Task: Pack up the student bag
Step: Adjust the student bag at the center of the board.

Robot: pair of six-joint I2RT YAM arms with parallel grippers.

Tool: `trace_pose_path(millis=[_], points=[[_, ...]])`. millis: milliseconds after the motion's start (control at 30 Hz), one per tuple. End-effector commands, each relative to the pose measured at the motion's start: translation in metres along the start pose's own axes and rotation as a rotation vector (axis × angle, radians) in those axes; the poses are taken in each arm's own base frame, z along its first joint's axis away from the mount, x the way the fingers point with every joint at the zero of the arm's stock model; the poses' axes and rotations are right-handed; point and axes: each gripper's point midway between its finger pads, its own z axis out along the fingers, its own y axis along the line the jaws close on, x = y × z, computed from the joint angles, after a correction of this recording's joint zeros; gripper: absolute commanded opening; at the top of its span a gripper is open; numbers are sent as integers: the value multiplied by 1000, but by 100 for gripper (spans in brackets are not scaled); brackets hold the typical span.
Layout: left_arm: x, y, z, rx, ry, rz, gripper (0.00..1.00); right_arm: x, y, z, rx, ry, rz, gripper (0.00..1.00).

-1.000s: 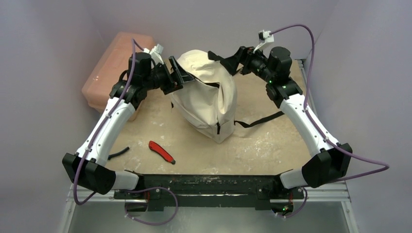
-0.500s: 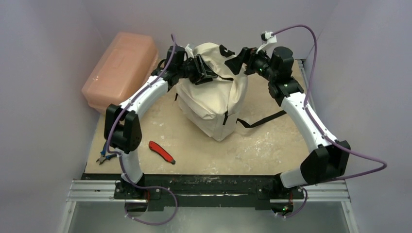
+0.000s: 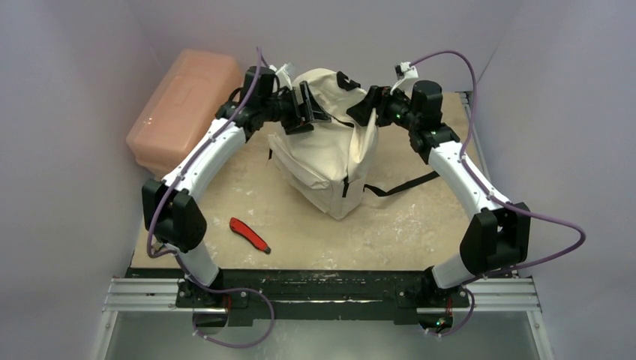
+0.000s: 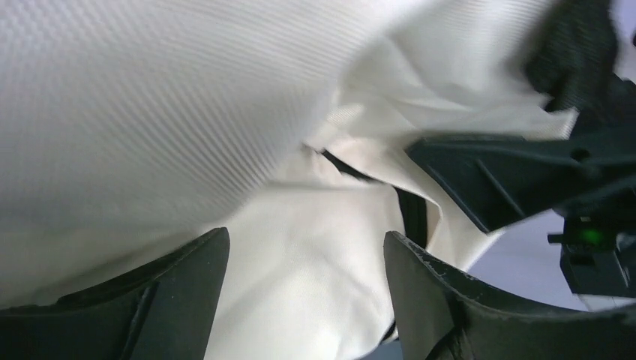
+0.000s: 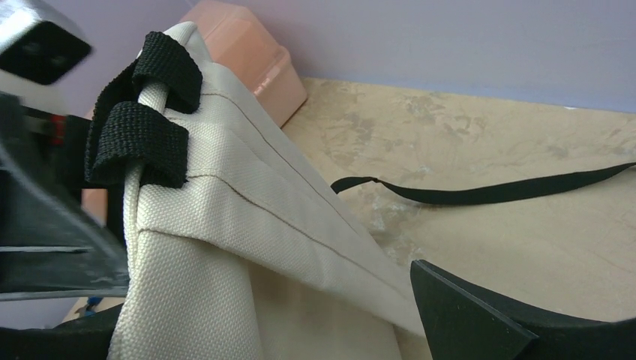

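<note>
The student bag (image 3: 324, 154), cream fabric with black straps and a front pocket, stands upright in the middle of the table. My left gripper (image 3: 306, 109) is at the bag's top left, open. In the left wrist view, cream cloth (image 4: 300, 285) bulges between the spread fingers (image 4: 187, 285) without being pinched. My right gripper (image 3: 362, 109) is open at the bag's top right. In the right wrist view, the bag's folded top edge (image 5: 247, 217) and black webbing loops (image 5: 142, 139) lie between its wide jaws. One finger (image 5: 480, 319) shows at lower right.
A rigid pink plastic box (image 3: 184, 101) sits at the back left against the wall. A red utility knife (image 3: 249, 234) lies on the table in front of the bag. A loose black strap (image 3: 401, 184) trails right from the bag. Walls close in on three sides.
The left arm swung its elbow in and carried its gripper right onto the bag's top. The bag now stands squarer and more upright. The right gripper moved lower.
</note>
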Motion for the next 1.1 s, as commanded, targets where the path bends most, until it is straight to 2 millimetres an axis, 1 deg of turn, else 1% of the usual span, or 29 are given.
trace_pose_path(millis=[0, 100, 167, 267, 367, 500, 533, 567, 600, 667, 733, 767, 833, 900, 967, 1000, 1067], points=[[-15, -51, -74, 23, -82, 196, 76, -35, 23, -14, -46, -77, -20, 97], [-10, -66, -100, 46, -101, 231, 77, -45, 33, -22, -66, -98, -16, 99], [-6, -70, -109, 57, -106, 231, 78, -48, 38, -28, -68, -96, -19, 99], [-2, -72, -118, 71, -117, 230, 78, -59, 47, -41, -75, -122, -31, 99], [3, -73, -122, 93, -114, 208, 78, -71, 59, -57, -80, -153, -50, 99], [8, -74, -124, 112, -114, 195, 78, -81, 70, -71, -93, -175, -70, 99], [9, -72, -122, 112, -113, 185, 78, -82, 70, -73, -89, -180, -67, 99], [13, -65, -117, 108, -99, 156, 78, -79, 72, -72, -104, -172, -60, 99], [15, -65, -112, 131, -93, 143, 78, -77, 73, -71, -112, -167, -54, 99], [26, -61, -100, 155, -52, 93, 76, -74, 75, -71, -128, -159, -47, 99], [42, -56, -81, 196, -1, 42, 70, -72, 77, -72, -138, -155, -39, 99], [51, -52, -71, 212, 28, 16, 66, -72, 79, -73, -147, -153, -40, 99], [64, -41, -53, 201, 81, -14, 60, -72, 84, -78, -160, -150, -45, 99], [68, -33, -41, 194, 95, -42, 59, -71, 86, -82, -159, -150, -49, 99], [68, -25, -33, 183, 89, -56, 59, -67, 88, -87, -166, -145, -52, 99], [66, -21, -30, 165, 83, -53, 59, -64, 93, -88, -194, -136, -58, 99], [59, -19, -26, 146, 69, -40, 59, -52, 110, -89, -252, -119, -102, 99]])
